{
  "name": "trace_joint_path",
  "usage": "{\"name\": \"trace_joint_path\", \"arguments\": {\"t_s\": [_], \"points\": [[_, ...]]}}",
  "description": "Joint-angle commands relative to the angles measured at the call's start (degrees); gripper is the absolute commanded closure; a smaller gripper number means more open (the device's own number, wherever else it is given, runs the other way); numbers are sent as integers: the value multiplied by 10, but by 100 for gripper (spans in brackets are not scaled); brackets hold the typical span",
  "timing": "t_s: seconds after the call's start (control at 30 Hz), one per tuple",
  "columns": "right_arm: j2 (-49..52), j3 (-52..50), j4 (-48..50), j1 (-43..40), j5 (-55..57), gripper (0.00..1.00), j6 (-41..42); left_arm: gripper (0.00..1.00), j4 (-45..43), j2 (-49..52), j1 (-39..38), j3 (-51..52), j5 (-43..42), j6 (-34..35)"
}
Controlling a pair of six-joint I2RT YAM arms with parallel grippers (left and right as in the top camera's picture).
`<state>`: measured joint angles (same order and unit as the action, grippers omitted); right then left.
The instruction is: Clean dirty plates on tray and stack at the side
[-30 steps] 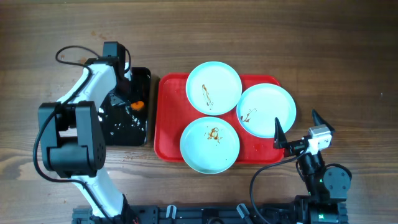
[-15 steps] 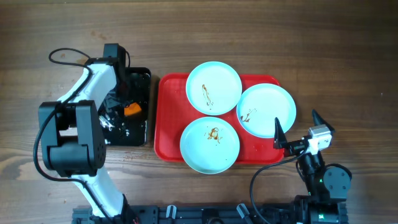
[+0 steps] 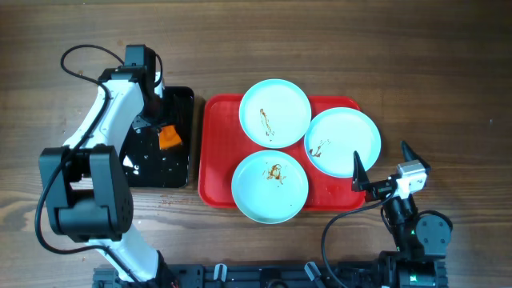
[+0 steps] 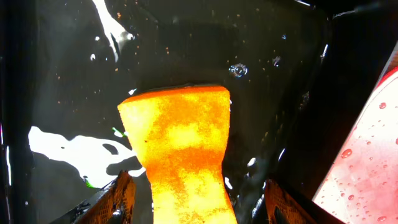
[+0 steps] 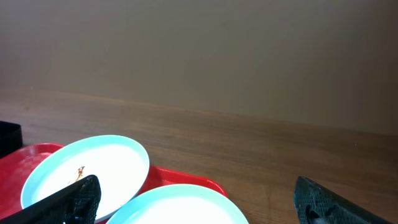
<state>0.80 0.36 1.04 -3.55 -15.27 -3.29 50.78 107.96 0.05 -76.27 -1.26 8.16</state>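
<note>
- Left claw [image 3: 160,128] hangs part open over an orange sponge [image 3: 168,138] on the black tray [image 3: 180,104] at the left of the wooden surface [image 3: 416,48]; the left wrist view shows the sponge loose between the 2 fingers [image 4: 121,199].
- Droplets and bright wet glints dot the black tray's floor around the sponge.
- The red tray [image 3: 214,152] lies just right of the black tray, at the middle of the surface.
- 3 pale plates sit on the red tray, each with a small brown smear.
- The far plate [image 3: 274,112] juts past the tray's far rim.
- The right plate [image 3: 342,142] covers the tray's right side, its edge meeting the far plate's.
- The near plate [image 3: 270,186] overhangs the tray's near rim, close against the other 2.
- Right claw [image 3: 379,150] stands spread wide and grips nothing, at the near right corner of the red tray; its left finger crosses the right plate's near edge in the overhead view.
- In the right wrist view, 2 plates on the red tray show between the splayed fingers, with bare wood beyond.
</note>
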Motion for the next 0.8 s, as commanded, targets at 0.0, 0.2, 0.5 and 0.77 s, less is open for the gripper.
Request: {"name": "trace_joint_path", "arguments": {"t_s": [0.0,0.2,0.5,0.77], "points": [[-2,-1,2,2,-7,0,3,36,0,-11,2,-10,-8,0],[-2,-1,2,2,-7,0,3,40,-2,11,21,-8,-13,28],[-2,-1,2,2,-7,0,3,42,-4,53,20,-5,-30,30],[-2,-1,2,2,-7,0,3,50,-11,55,20,-4,-33,30]]}}
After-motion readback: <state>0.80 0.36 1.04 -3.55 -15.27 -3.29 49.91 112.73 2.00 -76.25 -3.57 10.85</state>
